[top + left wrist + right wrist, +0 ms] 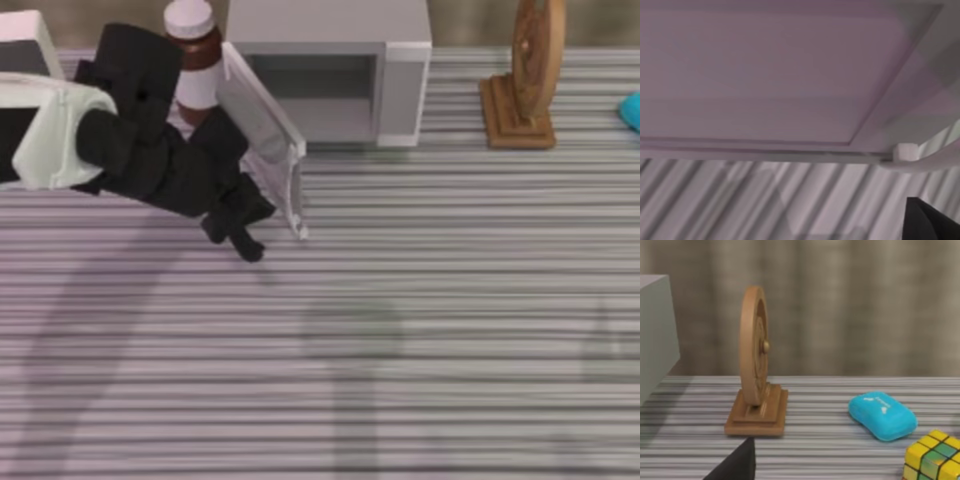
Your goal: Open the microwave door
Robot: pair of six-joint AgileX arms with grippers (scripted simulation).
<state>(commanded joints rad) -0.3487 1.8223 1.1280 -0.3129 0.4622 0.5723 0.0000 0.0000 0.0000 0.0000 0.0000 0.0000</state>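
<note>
The microwave [330, 70] stands at the back middle of the table, its cavity showing. The microwave door [262, 125] is swung out toward the front left, hinged at the microwave's left side. Its handle bar [297, 190] runs along the free edge. My left gripper [240, 235] is just left of that free edge, against the door's outer face. In the left wrist view the door [765, 75] fills most of the frame, with the handle [907, 152] close to the gripper [932, 220]. My right gripper [737, 465] is parked out of the top view, off to the right.
A brown bottle with a white cap [192, 50] stands behind the open door, close to my left arm. A wooden wheel on a stand [525, 80] is right of the microwave. Farther right lie a blue soap-like block [882, 415] and a coloured cube [935, 457].
</note>
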